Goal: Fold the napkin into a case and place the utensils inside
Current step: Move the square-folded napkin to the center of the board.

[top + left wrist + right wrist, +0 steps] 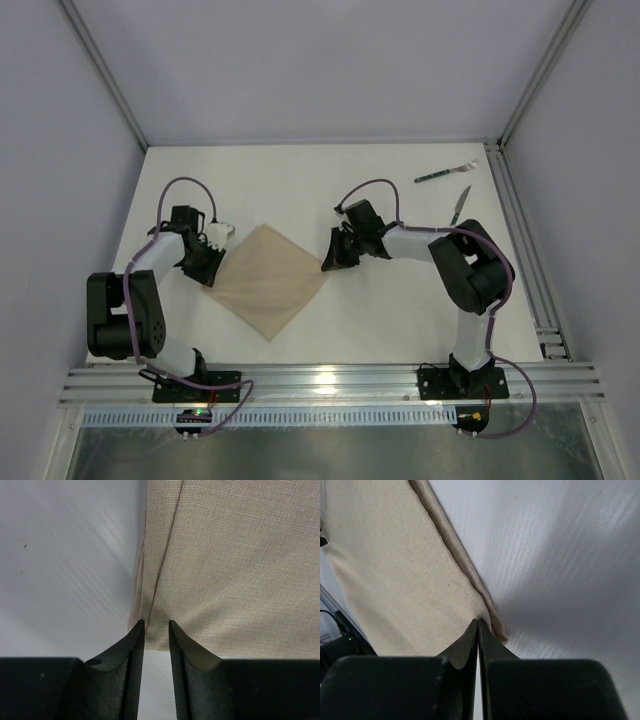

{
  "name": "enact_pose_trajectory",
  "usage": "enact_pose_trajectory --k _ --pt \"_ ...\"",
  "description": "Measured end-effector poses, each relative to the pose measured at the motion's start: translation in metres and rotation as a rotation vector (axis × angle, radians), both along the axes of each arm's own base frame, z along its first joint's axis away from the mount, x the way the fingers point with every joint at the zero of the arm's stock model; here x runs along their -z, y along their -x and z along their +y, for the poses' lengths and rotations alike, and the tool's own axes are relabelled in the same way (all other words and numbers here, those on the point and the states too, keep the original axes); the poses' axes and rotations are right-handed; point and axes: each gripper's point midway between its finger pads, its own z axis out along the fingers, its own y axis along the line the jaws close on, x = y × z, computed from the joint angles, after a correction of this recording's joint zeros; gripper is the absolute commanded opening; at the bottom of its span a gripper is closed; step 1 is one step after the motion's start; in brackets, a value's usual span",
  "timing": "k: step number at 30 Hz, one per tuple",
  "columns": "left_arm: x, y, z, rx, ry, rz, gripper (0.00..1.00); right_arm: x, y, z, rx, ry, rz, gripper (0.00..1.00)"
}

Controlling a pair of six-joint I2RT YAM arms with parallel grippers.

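The beige napkin [265,280] lies flat as a diamond between the arms, with a second layer showing along its edge [150,570] [450,545]. My left gripper [213,273] sits at its left corner. In the left wrist view the gripper [156,624] is open a narrow gap, with cloth just past the tips and bare table between the fingers. My right gripper [326,266] is at the right corner. In the right wrist view it [478,621] is shut, tips pinching the hem where the cloth puckers. The green-handled fork [447,172] and knife [460,205] lie at the far right, apart from both grippers.
An aluminium rail [520,240] runs along the table's right side, close to the utensils. Another rail [330,385] crosses the near edge at the arm bases. Enclosure walls stand at the left, right and back.
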Motion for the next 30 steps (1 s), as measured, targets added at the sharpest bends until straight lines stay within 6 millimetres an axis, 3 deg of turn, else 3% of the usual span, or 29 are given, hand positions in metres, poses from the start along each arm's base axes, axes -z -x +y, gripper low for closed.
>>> enact_pose_trajectory --k 7,11,12,15,18,22,28,30 --pt "-0.012 0.0 0.0 -0.003 -0.001 -0.028 0.31 -0.004 -0.003 -0.003 -0.005 0.042 -0.011 0.05" --pt "-0.024 0.002 0.001 -0.009 -0.006 -0.06 0.34 -0.021 -0.01 -0.013 -0.003 0.098 -0.065 0.25" --pt "-0.027 0.002 0.001 -0.013 -0.009 -0.067 0.35 -0.028 -0.012 -0.015 -0.004 0.106 -0.088 0.37" --pt "-0.032 0.003 0.003 -0.027 -0.015 -0.082 0.37 -0.051 -0.018 -0.02 -0.001 0.121 -0.157 0.52" --pt "-0.033 0.004 0.008 -0.048 -0.021 -0.084 0.37 -0.062 -0.024 -0.02 -0.01 0.125 -0.19 0.56" --pt "-0.028 0.01 0.011 -0.061 -0.026 -0.066 0.38 -0.052 -0.023 -0.022 -0.025 0.122 -0.156 0.56" --pt "-0.016 0.016 0.012 -0.061 -0.026 -0.036 0.38 -0.011 -0.016 -0.026 -0.045 0.144 -0.045 0.56" --pt "-0.01 0.017 0.012 -0.062 -0.027 -0.022 0.38 -0.01 -0.015 -0.021 -0.057 0.12 -0.035 0.52"
